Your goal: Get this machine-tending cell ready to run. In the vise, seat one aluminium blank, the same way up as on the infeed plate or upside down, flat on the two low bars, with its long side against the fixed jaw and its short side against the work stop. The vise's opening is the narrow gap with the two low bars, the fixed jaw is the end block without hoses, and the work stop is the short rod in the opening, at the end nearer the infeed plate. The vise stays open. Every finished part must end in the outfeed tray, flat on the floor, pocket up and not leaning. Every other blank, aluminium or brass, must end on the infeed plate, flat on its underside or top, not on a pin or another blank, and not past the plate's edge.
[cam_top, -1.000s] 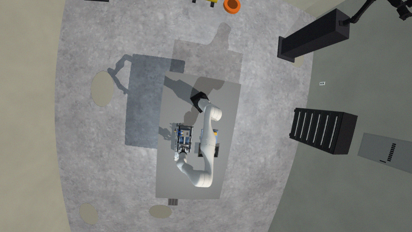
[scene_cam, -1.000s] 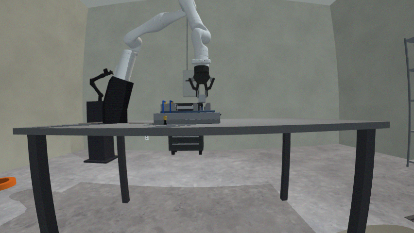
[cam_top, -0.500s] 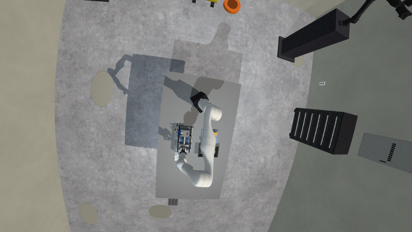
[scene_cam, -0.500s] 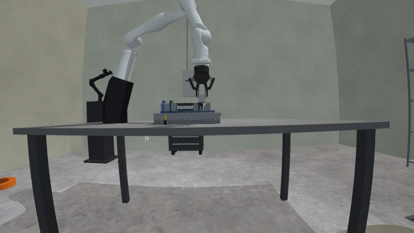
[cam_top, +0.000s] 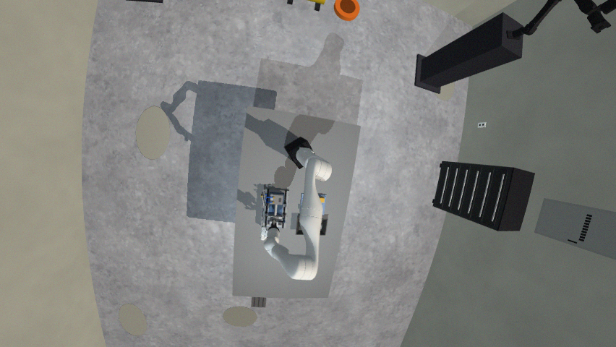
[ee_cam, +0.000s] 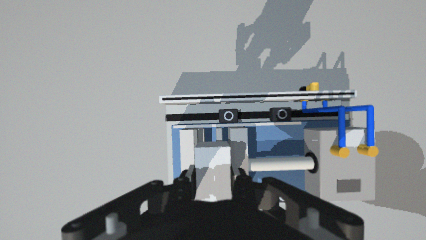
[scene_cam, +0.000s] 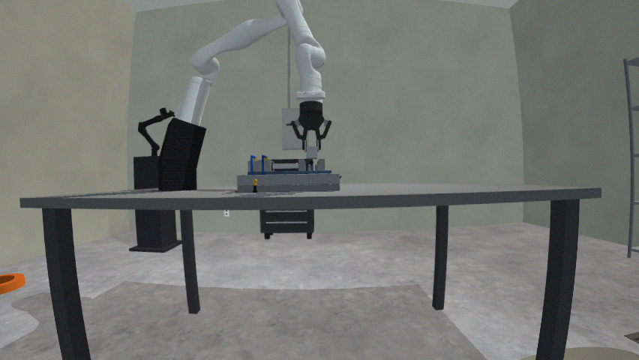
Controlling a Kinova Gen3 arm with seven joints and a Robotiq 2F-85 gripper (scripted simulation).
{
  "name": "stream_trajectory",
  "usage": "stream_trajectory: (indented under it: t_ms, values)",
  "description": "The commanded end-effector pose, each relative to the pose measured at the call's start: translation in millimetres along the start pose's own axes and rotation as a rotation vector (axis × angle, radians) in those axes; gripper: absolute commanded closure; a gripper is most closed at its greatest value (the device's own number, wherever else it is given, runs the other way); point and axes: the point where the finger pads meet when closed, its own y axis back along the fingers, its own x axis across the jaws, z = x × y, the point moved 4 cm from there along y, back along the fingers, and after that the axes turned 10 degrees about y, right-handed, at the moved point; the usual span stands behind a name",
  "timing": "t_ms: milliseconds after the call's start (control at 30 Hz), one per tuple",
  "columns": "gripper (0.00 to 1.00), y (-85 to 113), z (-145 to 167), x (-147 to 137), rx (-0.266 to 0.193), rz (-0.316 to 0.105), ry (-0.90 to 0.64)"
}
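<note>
My gripper [ee_cam: 213, 173] is shut on a light grey metal block [ee_cam: 212, 167]; I cannot tell whether it is a blank or a finished part. In the side view the gripper [scene_cam: 311, 145] points straight down and holds the block [scene_cam: 311, 153] just above the right end of the vise fixture [scene_cam: 288, 172]. From above, the gripper [cam_top: 269, 229] is at the near end of the vise [cam_top: 273, 205]. In the wrist view the grey end block with blue hoses [ee_cam: 340, 167] stands to the right, with a white rod [ee_cam: 282, 164] running from it toward the held block.
The fixture sits mid-table on a grey base with a small yellow knob [scene_cam: 254, 182]. My arm [cam_top: 312, 207] covers a dark tray and a blue-edged plate beside the vise. The arm's black base [scene_cam: 181, 154] stands at the left of the table.
</note>
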Motion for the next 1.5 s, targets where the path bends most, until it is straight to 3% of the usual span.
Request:
stream_trajectory:
  t_ms: [0,1467]
  values:
    - [1.0,0.3,-0.4,-0.5,0.001,-0.001,0.0]
    - [1.0,-13.8,-0.5,-0.5,0.001,-0.001,0.0]
